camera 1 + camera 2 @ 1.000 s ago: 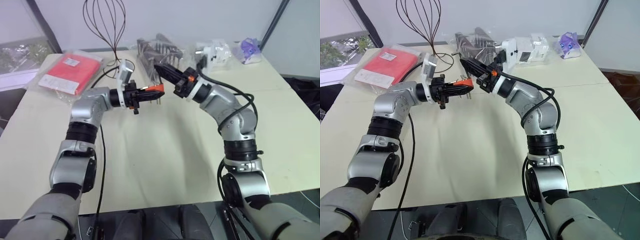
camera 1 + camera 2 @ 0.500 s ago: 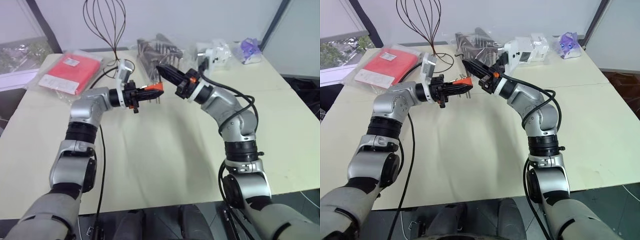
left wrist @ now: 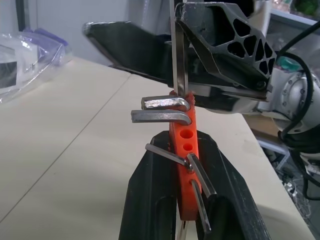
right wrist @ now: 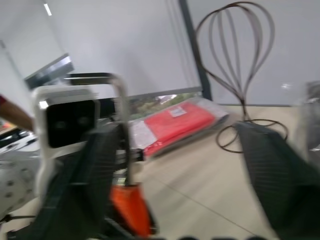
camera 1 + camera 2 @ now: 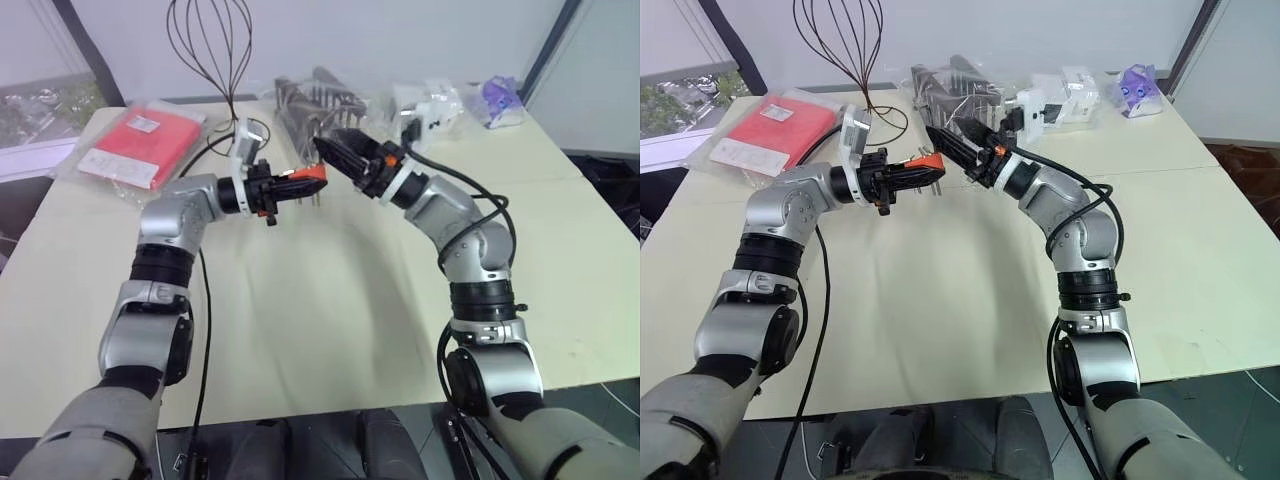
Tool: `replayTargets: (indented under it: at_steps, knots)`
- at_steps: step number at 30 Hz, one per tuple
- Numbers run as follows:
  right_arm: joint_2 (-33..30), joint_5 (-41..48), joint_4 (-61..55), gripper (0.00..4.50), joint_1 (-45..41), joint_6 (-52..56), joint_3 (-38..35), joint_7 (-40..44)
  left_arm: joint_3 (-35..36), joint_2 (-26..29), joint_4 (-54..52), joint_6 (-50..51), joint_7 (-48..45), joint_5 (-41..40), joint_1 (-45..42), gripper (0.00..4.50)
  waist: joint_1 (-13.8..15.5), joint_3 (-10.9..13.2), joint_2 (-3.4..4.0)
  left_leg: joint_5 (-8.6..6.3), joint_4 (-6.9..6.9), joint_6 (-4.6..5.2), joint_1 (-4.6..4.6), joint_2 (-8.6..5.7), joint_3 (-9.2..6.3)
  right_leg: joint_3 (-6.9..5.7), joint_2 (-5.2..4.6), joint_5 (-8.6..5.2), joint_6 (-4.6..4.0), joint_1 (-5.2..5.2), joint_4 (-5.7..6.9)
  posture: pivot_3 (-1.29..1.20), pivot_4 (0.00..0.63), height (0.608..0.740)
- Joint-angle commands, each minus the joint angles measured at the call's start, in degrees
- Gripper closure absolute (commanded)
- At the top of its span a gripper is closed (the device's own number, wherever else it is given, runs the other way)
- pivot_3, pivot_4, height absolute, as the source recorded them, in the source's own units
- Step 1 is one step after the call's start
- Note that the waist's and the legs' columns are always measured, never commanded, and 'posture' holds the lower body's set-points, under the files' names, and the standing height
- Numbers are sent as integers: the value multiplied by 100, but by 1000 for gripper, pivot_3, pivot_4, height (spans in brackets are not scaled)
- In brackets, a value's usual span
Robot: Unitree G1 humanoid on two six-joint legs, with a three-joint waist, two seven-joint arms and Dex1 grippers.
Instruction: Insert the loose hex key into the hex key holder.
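Cream counter [image 5: 330, 330] lies well below both arms, so anything that slips loose will fall to it. The left gripper [image 3: 186, 165] is pressed tight on the red hex key holder [image 3: 183, 150], held up in the air. The right gripper [image 5: 330, 150] stands spread, its fingers either side of the loose hex key [image 3: 178, 55], which stands upright in the holder's top end. Seating depth cannot be judged; if shallow, the key may tip out when the right gripper pulls away.

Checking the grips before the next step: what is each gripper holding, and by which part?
The left gripper clamps the red key holder by its lower end. The right gripper holds nothing, its jaws spread wide.
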Motion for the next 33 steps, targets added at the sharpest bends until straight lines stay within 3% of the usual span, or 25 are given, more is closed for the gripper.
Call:
replayTargets:
  at_steps: [1, 7, 20, 33]
  knots:
    - [-119, 5, -121, 32, -98, -104, -116, -52, 127, 82, -251, -56, -55, -107, 30, 4500, 0, 0, 0, 0, 0, 0, 0, 0, 0, 0, 0, 0, 0, 0, 0, 0, 150, 740]
    - [-305, 143, -382, 32, -48, 79, -159, 33, 46, 104, -328, -106, -92, -40, 148, 4500, 0, 0, 0, 0, 0, 0, 0, 0, 0, 0, 0, 0, 0, 0, 0, 0, 150, 740]
    - [-831, 570, -1746, 32, 402, 1017, 575, 920, -62, 73, -247, -309, -118, 110, 173, 4500, 9, 0, 0, 0, 1, 0, -1, 0, 0, 0, 1, 0, 0, 0, -1, 0, 150, 740]
    - [-861, 295, -1349, 32, 398, 773, 612, 764, -204, 98, -317, -426, -231, 232, 294, 4500, 11, 1, -1, -1, 2, 1, -1, 0, 1, 0, 0, 0, 0, 2, -1, 0, 150, 740]
